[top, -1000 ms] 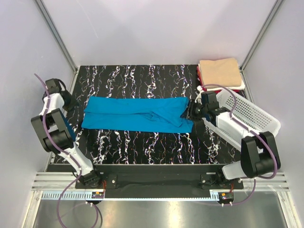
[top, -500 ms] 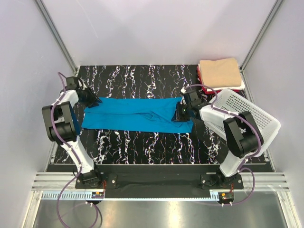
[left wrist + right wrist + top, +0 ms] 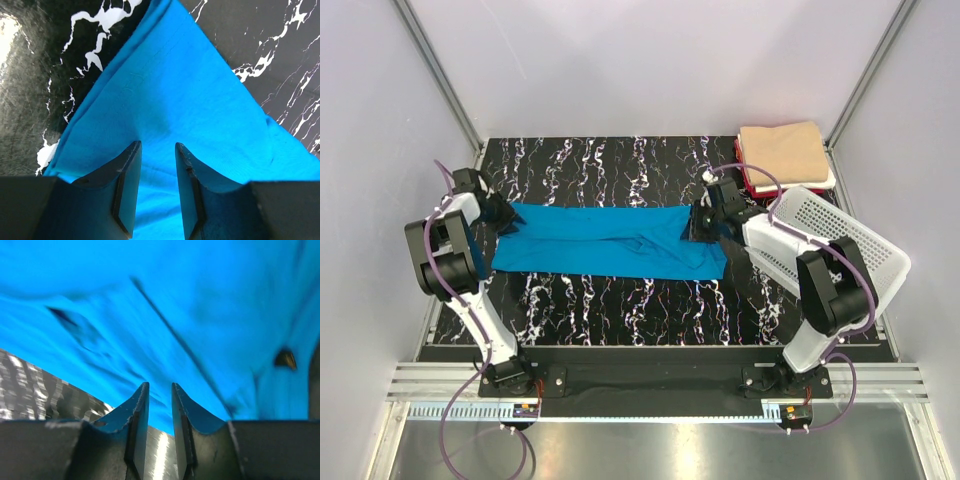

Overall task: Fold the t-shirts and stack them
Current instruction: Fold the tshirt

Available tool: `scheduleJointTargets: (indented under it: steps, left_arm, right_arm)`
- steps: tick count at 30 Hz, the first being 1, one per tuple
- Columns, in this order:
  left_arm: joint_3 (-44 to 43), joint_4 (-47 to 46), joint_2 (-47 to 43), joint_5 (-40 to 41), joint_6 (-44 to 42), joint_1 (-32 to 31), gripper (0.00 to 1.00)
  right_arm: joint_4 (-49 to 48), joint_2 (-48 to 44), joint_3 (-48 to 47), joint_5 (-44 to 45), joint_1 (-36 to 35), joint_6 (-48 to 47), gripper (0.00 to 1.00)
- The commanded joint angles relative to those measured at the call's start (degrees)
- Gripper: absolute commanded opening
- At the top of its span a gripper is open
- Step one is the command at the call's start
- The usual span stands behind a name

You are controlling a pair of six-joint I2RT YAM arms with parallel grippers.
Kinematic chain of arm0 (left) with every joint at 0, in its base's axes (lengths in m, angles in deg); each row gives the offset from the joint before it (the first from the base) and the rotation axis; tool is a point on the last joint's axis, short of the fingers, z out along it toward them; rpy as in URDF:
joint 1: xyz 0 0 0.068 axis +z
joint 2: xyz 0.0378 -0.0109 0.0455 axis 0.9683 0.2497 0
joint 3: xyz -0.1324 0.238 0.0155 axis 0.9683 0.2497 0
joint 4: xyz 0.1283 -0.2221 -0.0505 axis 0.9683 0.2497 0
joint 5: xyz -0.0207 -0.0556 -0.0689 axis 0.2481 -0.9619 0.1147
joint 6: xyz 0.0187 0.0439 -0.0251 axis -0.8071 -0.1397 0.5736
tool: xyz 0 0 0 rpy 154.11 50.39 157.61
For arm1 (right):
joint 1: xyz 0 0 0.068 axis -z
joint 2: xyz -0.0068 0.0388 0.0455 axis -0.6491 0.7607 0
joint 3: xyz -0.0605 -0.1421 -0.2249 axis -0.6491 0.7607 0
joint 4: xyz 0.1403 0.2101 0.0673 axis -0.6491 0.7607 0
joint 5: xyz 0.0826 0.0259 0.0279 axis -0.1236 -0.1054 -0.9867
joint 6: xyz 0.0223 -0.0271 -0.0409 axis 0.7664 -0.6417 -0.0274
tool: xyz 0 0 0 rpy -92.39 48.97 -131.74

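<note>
The right wrist view was smeared by blur: the turquoise t-shirt (image 3: 200,300) filled it, its folds indistinct, cut off at the top and left. The left wrist view cropped that shirt at the right and bottom. From above, the tan t-shirt (image 3: 782,148) hid all but slivers of the red t-shirt (image 3: 745,178) and the white t-shirt (image 3: 823,183). The right arm (image 3: 780,245) covered part of the basket (image 3: 860,250).

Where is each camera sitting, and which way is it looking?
Top camera: high above and behind the arms, looking down on the table, blue t-shirt and both arms.
Left wrist: on the left arm, looking past the left gripper at the shirt's corner.
Right wrist: on the right arm, looking past the right gripper at the shirt's edge.
All share the blue t-shirt.
</note>
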Motion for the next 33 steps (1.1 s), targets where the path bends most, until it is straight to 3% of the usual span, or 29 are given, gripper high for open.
scheduleJointTargets:
  steps: [1,8,15,22,29,33]
  left_arm:
    - [-1.90,-0.99,-0.12,-0.43,0.65,-0.54,0.38]
    - [-5.06,-1.52,-4.69,-4.73,1.71,-6.16,0.40]
    - [-4.55,-5.74,-1.53,-14.15,5.04,-16.71,0.40]
    - [-0.42,-5.48,1.28,-6.87,3.29,-19.62,0.40]
    - [-0.14,-2.49,1.28,4.30,-0.31,-19.54,0.40]
    - [-0.59,-2.40,1.90,5.01,-0.40,-18.66,0.40]
  right_arm:
    - [-2.16,2.07,-6.70,-3.04,-0.57,-0.70,0.31]
    - [-3.92,8.14,-12.69,-6.37,-2.42,-0.17,0.27]
    - [-8.84,15.51,-12.96,-9.73,-5.85,1.50,0.26]
    - [-9.37,18.26,-9.36,-5.42,-6.64,-0.08,0.25]
    - [-9.02,11.41,-9.71,-3.75,-6.64,0.36,0.26]
    - [-6.74,10.17,-9.89,4.33,-5.42,-0.08,0.28]
